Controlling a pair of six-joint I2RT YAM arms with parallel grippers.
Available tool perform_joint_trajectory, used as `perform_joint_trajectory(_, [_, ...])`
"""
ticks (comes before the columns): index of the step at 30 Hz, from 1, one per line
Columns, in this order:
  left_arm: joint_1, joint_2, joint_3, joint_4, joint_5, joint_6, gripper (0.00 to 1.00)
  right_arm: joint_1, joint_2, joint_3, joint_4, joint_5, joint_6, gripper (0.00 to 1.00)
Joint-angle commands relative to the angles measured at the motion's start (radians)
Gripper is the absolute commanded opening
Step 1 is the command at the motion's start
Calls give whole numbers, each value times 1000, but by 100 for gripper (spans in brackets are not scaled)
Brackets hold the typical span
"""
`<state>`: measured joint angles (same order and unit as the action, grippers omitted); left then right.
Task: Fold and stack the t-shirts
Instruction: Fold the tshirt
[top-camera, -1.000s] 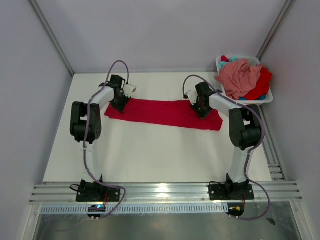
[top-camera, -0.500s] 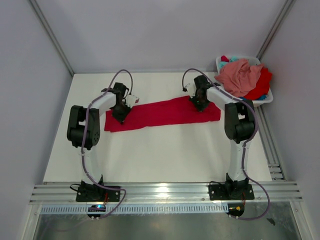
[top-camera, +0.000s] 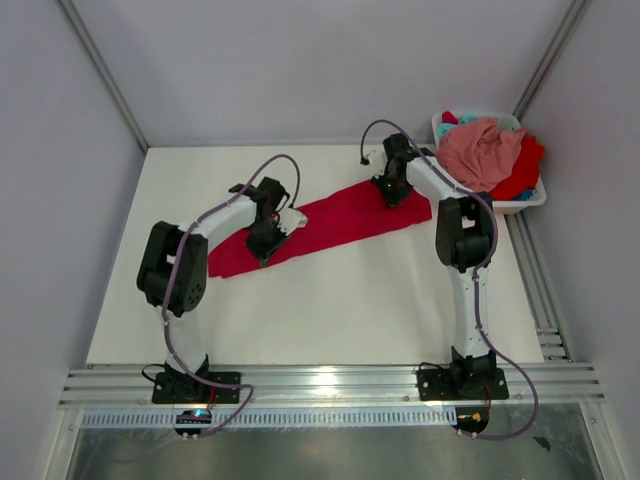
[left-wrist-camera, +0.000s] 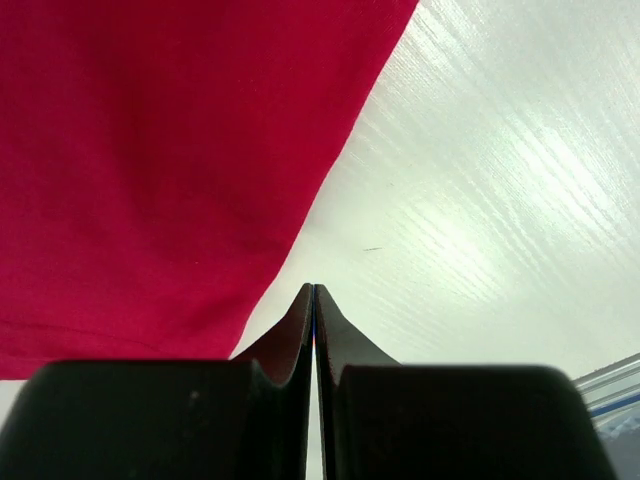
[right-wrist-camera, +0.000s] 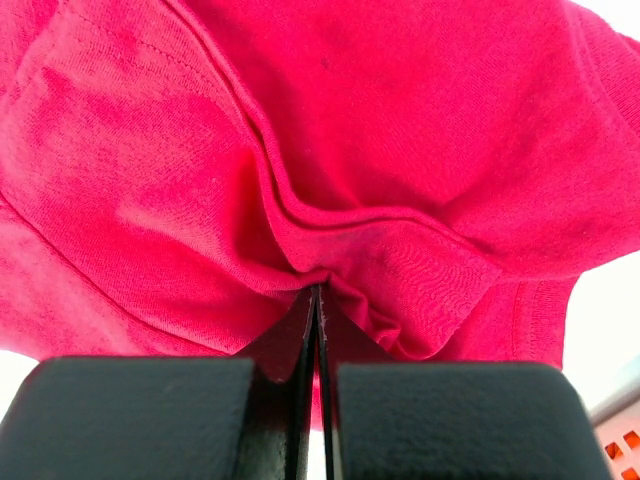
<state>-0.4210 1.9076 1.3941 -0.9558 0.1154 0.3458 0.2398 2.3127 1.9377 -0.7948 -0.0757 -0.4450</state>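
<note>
So the red t-shirt (top-camera: 345, 215) lies as a long folded strip slanted across the table (top-camera: 330, 310). The right gripper (right-wrist-camera: 317, 292) is clamped on a bunched fold at the basket end, probably to steer that end round. The left gripper (left-wrist-camera: 314, 292) is squeezed closed right at the strip's edge, but it's hard to tell if it's pinching cloth, and the other t-shirts (top-camera: 485, 155) sit heaped in the basket (top-camera: 535, 198).
</note>
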Motion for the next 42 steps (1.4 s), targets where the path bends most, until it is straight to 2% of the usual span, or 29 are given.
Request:
perform_joint_trajectory(1, [-10, -36, -1, -3, -9, -28, 0, 4, 17, 60, -38, -45, 14, 3])
perform_joint_trajectory(7, [-10, -131, -35, 103, -106, -13, 0, 4, -16, -16, -14, -45, -7, 3])
perform_joint_trajectory(9, [-10, -150, -30, 149, -195, 1, 0, 3, -16, -20, -17, -38, -8, 3])
perform_joint_trajectory(12, [-9, -153, -32, 213, -275, 30, 0, 4, -21, -23, -24, -42, -8, 3])
perform_joint_trajectory(17, [20, -98, -33, 290, -304, 44, 0, 3, -59, -78, -1, -38, -9, 3])
perform_joint_trajectory(26, [128, 74, 48, 332, -211, -7, 0, 4, -147, -189, 43, -16, -31, 3])
perform_joint_trajectory(30, [160, 91, 56, 327, -203, -8, 0, 4, -159, -206, 57, -22, -29, 3])
perform_joint_trajectory(36, [205, 105, 53, 267, -152, -13, 0, 4, -150, -201, 72, -16, -26, 3])
perform_joint_trajectory(42, [205, 70, -3, 218, -62, -40, 0, 3, -73, -88, 62, -24, 6, 3])
